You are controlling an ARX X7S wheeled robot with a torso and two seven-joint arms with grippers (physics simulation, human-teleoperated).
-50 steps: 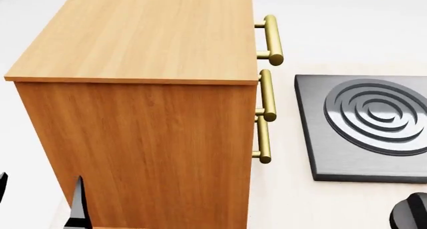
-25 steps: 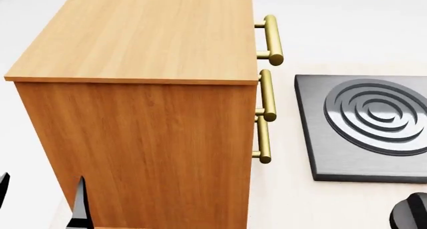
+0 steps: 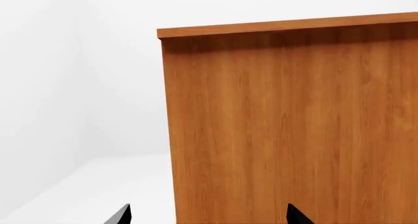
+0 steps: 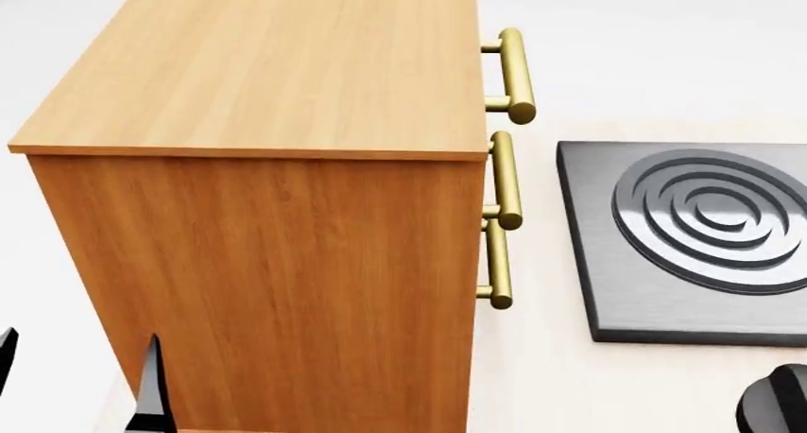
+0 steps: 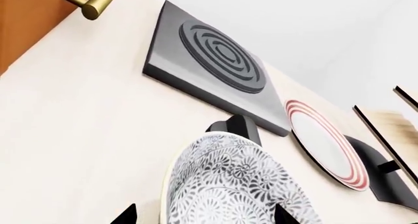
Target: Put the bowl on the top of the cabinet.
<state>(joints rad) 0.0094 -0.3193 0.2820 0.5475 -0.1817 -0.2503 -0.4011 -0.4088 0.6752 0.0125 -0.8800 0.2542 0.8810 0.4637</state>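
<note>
The cabinet [image 4: 271,168] is seen as a tall box of orange-brown wood grain, its flat top paler and projecting as a thin lip over the side panel. Three cylindrical brass bar handles [image 4: 511,74] are fixed along its front edge. Beside it on the pale, matte worktop [image 4: 542,376] a square dark-grey slab [image 4: 687,244] is laid, cut with concentric circular grooves.

The bowl [image 5: 228,190] is found in the right wrist view, close between the fingertips of the right hand [image 5: 203,215], which are spread to either side of it; whether it is touched cannot be told. Its deep round wall is white, scattered with small dark flecks. Beyond it, a flat white plate [image 5: 326,150] with red rings is seen near the slab.

The left hand [image 3: 207,215] is held spread before the cabinet's side panel.
</note>
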